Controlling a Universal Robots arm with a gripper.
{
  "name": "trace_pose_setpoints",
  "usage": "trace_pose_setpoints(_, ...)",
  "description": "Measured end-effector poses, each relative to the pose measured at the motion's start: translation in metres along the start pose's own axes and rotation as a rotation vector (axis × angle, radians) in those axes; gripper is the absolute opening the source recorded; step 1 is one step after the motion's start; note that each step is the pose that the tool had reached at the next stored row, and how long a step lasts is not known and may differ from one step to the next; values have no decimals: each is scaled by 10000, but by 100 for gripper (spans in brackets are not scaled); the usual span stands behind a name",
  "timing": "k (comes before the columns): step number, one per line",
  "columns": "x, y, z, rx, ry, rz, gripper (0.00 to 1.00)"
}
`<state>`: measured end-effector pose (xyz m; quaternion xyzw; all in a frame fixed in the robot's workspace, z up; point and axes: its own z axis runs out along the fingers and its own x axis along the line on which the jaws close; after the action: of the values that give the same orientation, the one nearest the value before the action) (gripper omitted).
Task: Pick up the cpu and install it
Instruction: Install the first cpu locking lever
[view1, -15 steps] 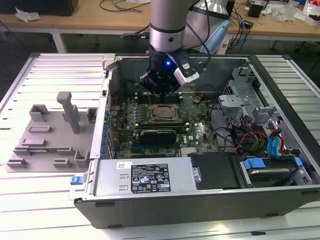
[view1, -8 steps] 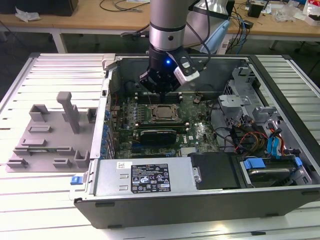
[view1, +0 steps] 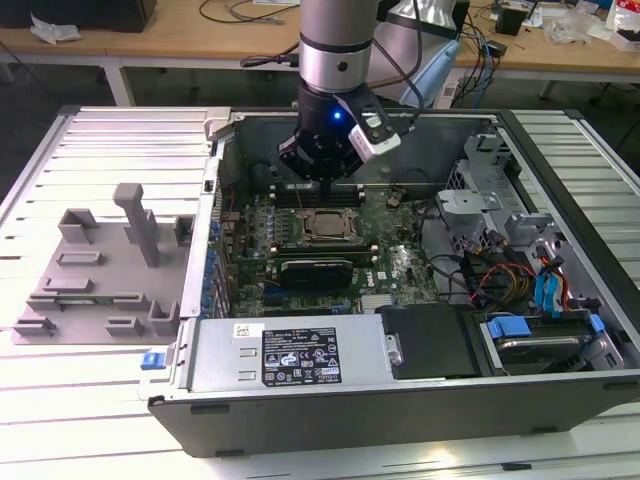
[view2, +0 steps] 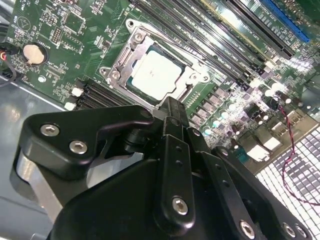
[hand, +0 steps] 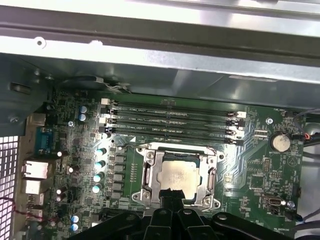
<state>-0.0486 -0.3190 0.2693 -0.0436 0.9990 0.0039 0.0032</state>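
— So, where's the cpu (view1: 325, 226)?
— Seated in the socket frame (view1: 303, 228), at six o'clock from the gripper (view1: 323, 183) in the exterior view. Its jaws are closed and empty.
— Risk?
— Any drop, and the closed tips scrape its lid or knock it askew.

The exterior view looks down from high over the whole computer case (view1: 400, 395). Both wrist views look closely past the hand (view2: 171, 104) at the cpu (hand: 177, 175), which all three views share.
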Motion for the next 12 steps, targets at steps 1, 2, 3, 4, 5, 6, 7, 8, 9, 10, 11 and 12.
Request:
trace_pose_setpoints(1, 0, 1, -22, 0, 0, 0, 11)
trace_pose_setpoints(2, 0, 1, -33, 0, 0, 0, 11)
trace_pose_setpoints(3, 0, 1, -42, 1, 1, 1, 11)
trace_pose_setpoints(4, 0, 2, -52, -1, -1, 0, 11)
trace_pose_setpoints(5, 0, 2, -52, -2, -1, 1, 11)
trace_pose_setpoints(6, 0, 2, -52, -1, 0, 0, 11)
trace_pose_setpoints(7, 3, 2, -53, 0, 0, 3, 11)
trace_pose_setpoints(8, 8, 3, -53, 1, 1, 3, 11)
trace_pose_setpoints(9, 16, 3, -53, 1, 1, 0, 11)
trace_pose_setpoints(10, 29, 4, -53, 0, 1, 1, 11)
trace_pose_setpoints(11, 52, 7, -53, 0, 0, 0, 11)
trace_pose_setpoints(12, 72, 9, -52, 0, 0, 0, 11)
